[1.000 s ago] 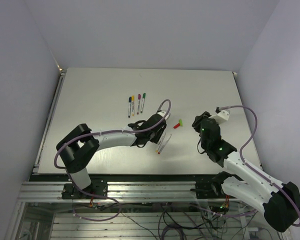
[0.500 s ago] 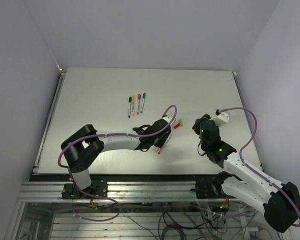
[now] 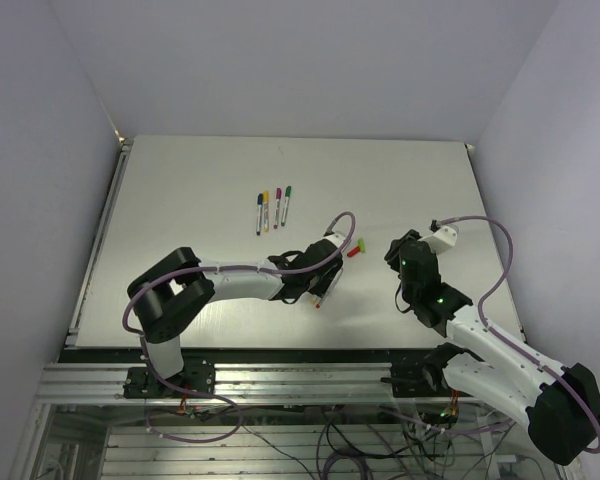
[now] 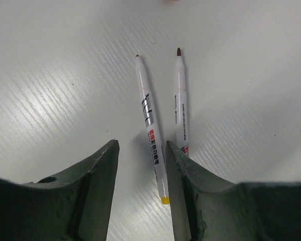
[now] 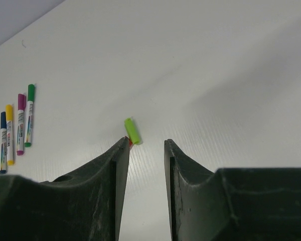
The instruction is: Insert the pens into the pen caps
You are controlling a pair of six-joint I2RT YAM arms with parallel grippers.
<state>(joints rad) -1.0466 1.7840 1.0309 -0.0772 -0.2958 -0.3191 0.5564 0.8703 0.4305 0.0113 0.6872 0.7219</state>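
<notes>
Gripping spot: mid-barrel of thin white yellow-ended plastic pen (image 4: 149, 113); likely light, stiff, slippery.
Left claw (image 4: 141, 144): fingers apart, pen between them.
Right claw (image 5: 146, 141): fingers apart, empty.

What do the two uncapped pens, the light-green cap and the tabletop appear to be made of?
Yellow-ended pen and the pen beside it: likely plastic; glossy white barrels with printed labels and soft highlights. Light-green cap: probably moulded plastic; opaque, even colour, slight sheen. Tabletop: uncertain, perhaps laminate or coated board; off-white, semi-matte, fine streaky texture catching light.
</notes>
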